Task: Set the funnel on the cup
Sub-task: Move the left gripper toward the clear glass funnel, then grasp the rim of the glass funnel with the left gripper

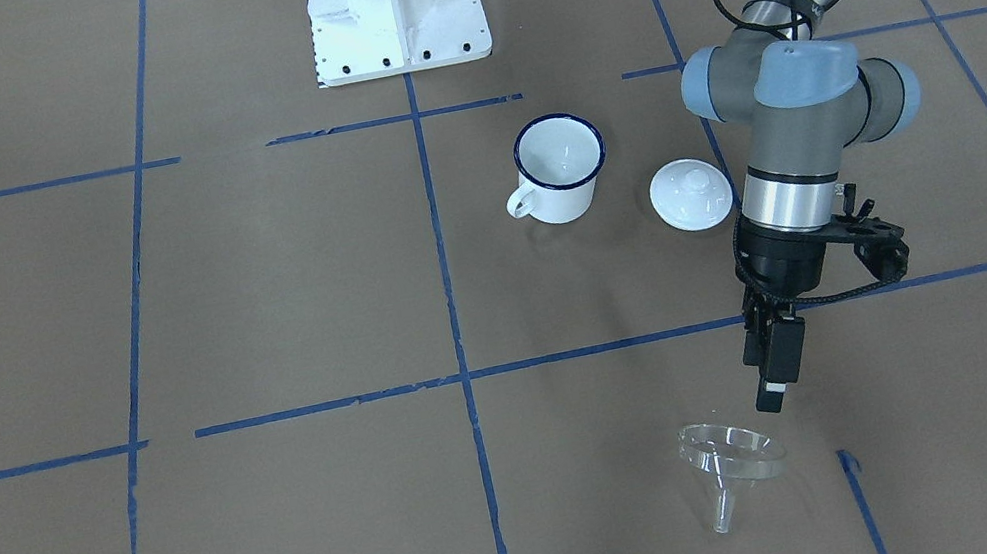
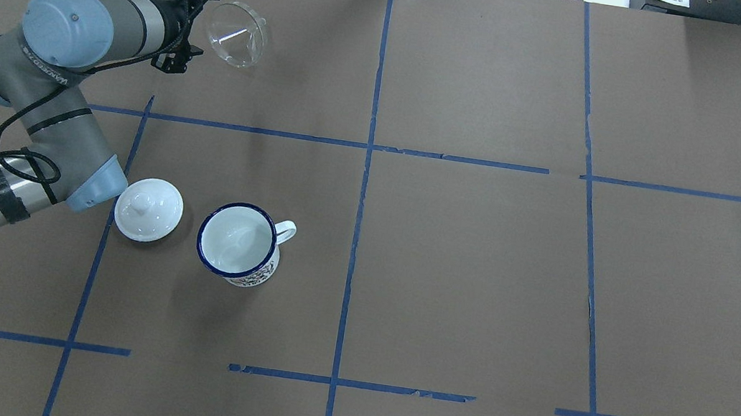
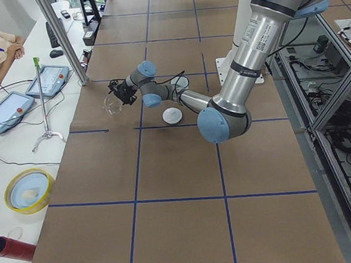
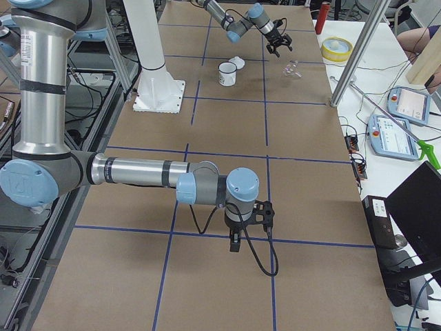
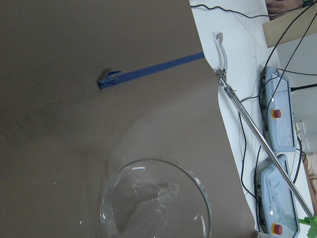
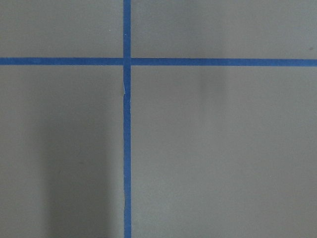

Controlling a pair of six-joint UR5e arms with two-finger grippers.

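Note:
The clear funnel (image 1: pixel 731 453) lies tilted on the brown table, resting on its rim and spout; it also shows in the overhead view (image 2: pixel 239 35) and fills the bottom of the left wrist view (image 5: pixel 156 198). My left gripper (image 1: pixel 771 391) hangs just above and beside the funnel's rim without touching it. It is seen nearly edge-on and looks open and empty. The white cup with the dark blue rim (image 1: pixel 557 166) (image 2: pixel 238 244) stands upright, well apart from the funnel. My right gripper (image 4: pixel 234 245) shows only in the exterior right view, far from both; it is open.
A round white knobbed lid (image 1: pixel 690 195) lies beside the cup, under my left forearm (image 2: pixel 148 209). The robot's white base (image 1: pixel 392 0) stands behind the cup. The table's edge (image 5: pixel 218 114) runs close to the funnel, with a metal rod and teach pendants beyond it.

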